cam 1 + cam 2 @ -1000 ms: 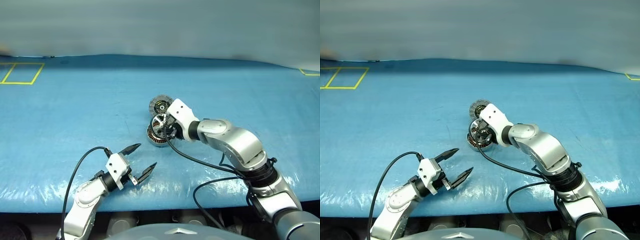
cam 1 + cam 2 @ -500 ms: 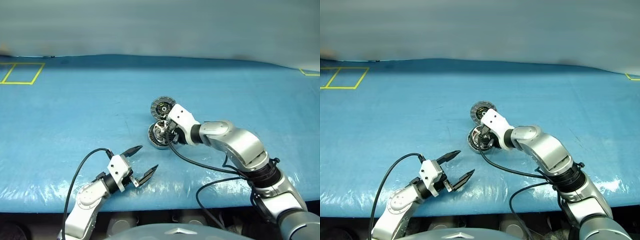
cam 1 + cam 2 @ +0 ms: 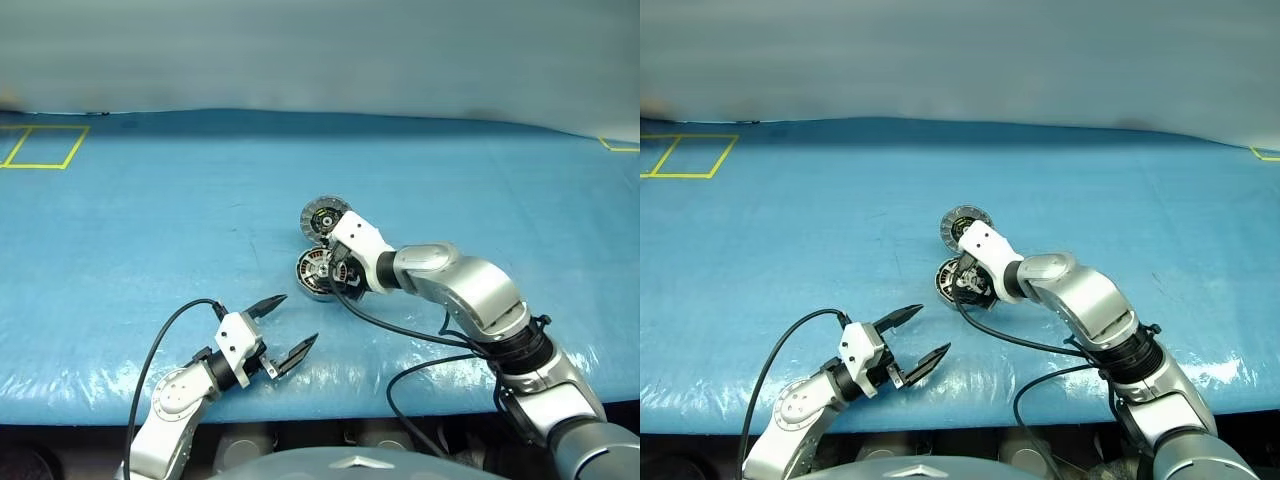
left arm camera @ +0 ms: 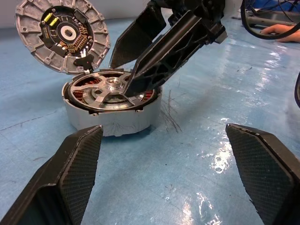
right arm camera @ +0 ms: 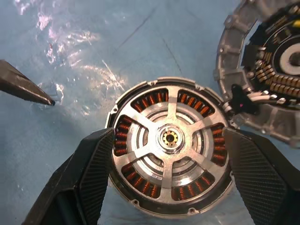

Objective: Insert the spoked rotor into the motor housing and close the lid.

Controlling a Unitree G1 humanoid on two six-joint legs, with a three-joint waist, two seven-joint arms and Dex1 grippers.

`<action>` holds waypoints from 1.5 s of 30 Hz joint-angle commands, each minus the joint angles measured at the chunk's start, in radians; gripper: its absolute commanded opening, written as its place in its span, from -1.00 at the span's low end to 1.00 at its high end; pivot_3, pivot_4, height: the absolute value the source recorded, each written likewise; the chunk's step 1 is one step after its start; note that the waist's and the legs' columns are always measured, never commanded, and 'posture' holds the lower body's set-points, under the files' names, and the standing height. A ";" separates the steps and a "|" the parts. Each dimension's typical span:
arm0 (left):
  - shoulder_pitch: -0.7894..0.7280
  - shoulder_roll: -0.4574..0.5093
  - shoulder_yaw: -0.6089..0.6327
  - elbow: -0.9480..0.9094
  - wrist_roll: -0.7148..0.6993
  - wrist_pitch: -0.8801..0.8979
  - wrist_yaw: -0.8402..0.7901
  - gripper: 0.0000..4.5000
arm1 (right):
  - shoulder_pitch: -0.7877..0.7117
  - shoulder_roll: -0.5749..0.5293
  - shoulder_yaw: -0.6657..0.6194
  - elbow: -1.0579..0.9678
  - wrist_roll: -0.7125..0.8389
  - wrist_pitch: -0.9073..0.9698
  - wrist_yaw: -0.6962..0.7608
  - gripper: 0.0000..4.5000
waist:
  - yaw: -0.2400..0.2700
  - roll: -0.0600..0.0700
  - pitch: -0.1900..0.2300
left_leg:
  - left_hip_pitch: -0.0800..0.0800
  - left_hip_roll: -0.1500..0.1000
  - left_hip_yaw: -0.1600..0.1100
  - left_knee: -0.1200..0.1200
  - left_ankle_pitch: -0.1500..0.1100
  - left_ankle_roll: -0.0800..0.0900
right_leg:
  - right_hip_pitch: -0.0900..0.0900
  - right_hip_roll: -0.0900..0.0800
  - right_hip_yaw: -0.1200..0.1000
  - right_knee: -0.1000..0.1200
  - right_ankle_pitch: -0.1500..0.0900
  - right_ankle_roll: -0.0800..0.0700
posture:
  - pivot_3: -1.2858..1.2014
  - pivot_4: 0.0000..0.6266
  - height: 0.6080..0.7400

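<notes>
Spoked rotor (image 5: 171,140) inside motor housing (image 4: 110,123), lid (image 4: 61,33) upright, right gripper (image 5: 168,187) released astride, left gripper (image 3: 284,324) spread wide

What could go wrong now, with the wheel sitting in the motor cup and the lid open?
1. The right claw stands open with its fingers close on either side of the wheel; pulling away, it may catch the rim and tilt the wheel in the cup.
2. The lid stands up at the cup's edge; a rough push might slide the whole motor on the blue sheet.
</notes>
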 commanded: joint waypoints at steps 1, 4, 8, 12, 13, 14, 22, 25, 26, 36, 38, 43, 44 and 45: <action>0.006 -0.003 0.001 -0.014 0.000 -0.015 0.005 1.00 | 0.005 -0.121 -0.072 -0.094 0.023 0.018 0.052 0.32 | 0.002 0.000 0.000 | 0.000 0.000 0.000 0.000 0.000 0.000 | 0.000 0.000 0.000 0.000 0.000 0.000 | 0.03 -0.52 1.00; 0.007 -0.016 0.007 -0.007 0.026 -0.037 0.036 1.00 | -0.015 -0.222 -0.064 -0.060 0.000 0.009 0.075 -0.11 | -0.001 0.000 0.000 | 0.000 -0.001 0.000 0.000 0.000 0.001 | 0.001 -0.001 0.000 -0.001 -0.001 -0.001 | 0.03 -0.52 1.00; 0.003 -0.039 0.001 0.004 0.048 -0.058 0.067 1.00 | -0.089 -0.269 -0.005 0.090 -0.100 -0.086 0.064 -0.72 | -0.009 0.000 0.000 | 0.001 0.000 0.002 0.000 0.000 0.000 | 0.000 -0.001 0.000 0.000 -0.001 -0.003 | 0.03 -0.52 1.00; 0.004 -0.056 -0.013 0.011 0.068 -0.079 0.083 1.00 | -0.173 -0.187 0.062 0.369 -0.236 -0.325 0.040 -1.00 | -0.015 0.000 0.000 | 0.003 0.000 0.003 0.000 0.000 0.000 | 0.000 0.002 0.001 0.001 -0.001 -0.005 | 0.03 -0.52 1.00; 0.004 -0.059 -0.016 0.013 0.072 -0.088 0.085 1.00 | -0.194 -0.160 0.074 0.451 -0.269 -0.398 0.038 -1.00 | -0.014 0.000 0.000 | 0.003 -0.001 0.003 0.000 0.001 -0.001 | 0.000 0.002 0.001 0.001 0.001 -0.003 | 0.03 -0.52 1.00; 0.003 -0.061 -0.017 0.016 0.073 -0.096 0.085 1.00 | -0.216 -0.130 0.080 0.537 -0.295 -0.480 0.039 -1.00 | -0.013 0.000 0.000 | 0.002 -0.001 0.003 0.000 0.001 -0.001 | 0.000 0.002 0.001 0.001 0.001 -0.002 | 0.03 -0.52 1.00; 0.011 -0.062 -0.032 0.026 0.087 -0.123 0.092 1.00 | -0.368 0.128 -0.046 1.103 -0.259 -0.935 0.170 -1.00 | -0.010 0.001 0.000 | 0.001 0.000 0.006 0.000 0.001 -0.001 | -0.001 0.002 0.002 0.000 0.002 0.000 | 0.03 -0.52 1.00; 0.018 -0.063 -0.037 0.029 0.087 -0.129 0.091 1.00 | -0.408 0.190 -0.126 1.214 -0.181 -0.926 0.304 -1.00 | -0.008 0.001 0.001 | 0.001 0.001 0.006 -0.001 0.001 -0.001 | -0.001 0.002 0.002 0.000 0.003 0.001 | 0.03 -0.52 1.00; 0.019 -0.063 -0.038 0.030 0.087 -0.131 0.091 1.00 | -0.416 0.201 -0.143 1.236 -0.167 -0.921 0.340 -1.00 | -0.007 0.001 0.001 | 0.001 0.002 0.006 -0.001 0.001 0.000 | -0.001 0.002 0.002 0.000 0.003 0.001 | 0.03 -0.52 1.00; 0.048 -0.067 -0.040 0.026 0.070 -0.131 0.090 1.00 | -0.403 0.208 -0.166 1.194 -0.070 -0.615 0.724 -1.00 | -0.006 0.003 0.002 | 0.002 0.003 0.006 -0.001 0.001 0.000 | -0.001 0.001 0.002 0.001 0.003 0.001 | 0.03 -0.52 1.00; 0.051 -0.067 -0.039 0.023 0.064 -0.128 0.088 1.00 | -0.379 0.206 -0.163 1.151 -0.070 -0.585 0.743 -1.00 | -0.006 0.003 0.001 | 0.002 0.002 0.006 -0.001 0.001 0.000 | -0.001 0.001 0.002 0.001 0.003 0.001 | 0.03 -0.52 1.00; 0.049 -0.058 -0.043 0.014 0.050 -0.113 0.076 1.00 | -0.260 0.203 -0.140 0.979 -0.072 -0.516 0.735 -1.00 | -0.004 0.003 0.001 | 0.002 0.002 0.006 -0.001 0.001 0.000 | -0.001 0.001 0.002 0.001 0.003 0.001 | 0.03 -0.52 1.00; 0.047 -0.057 -0.043 0.012 0.048 -0.108 0.073 1.00 | -0.234 0.204 -0.141 0.946 -0.070 -0.505 0.723 -1.00 | -0.003 0.003 0.001 | 0.002 0.002 0.006 -0.001 0.001 0.000 | -0.001 0.001 0.002 0.001 0.003 0.001 | 0.03 -0.52 1.00; 0.045 -0.056 -0.043 0.011 0.045 -0.104 0.070 1.00 | -0.206 0.210 -0.150 0.911 -0.064 -0.492 0.700 -1.00 | -0.003 0.003 0.001 | 0.002 0.002 0.006 -0.001 0.001 0.000 | -0.001 0.001 0.002 0.001 0.003 0.001 | 0.03 -0.52 1.00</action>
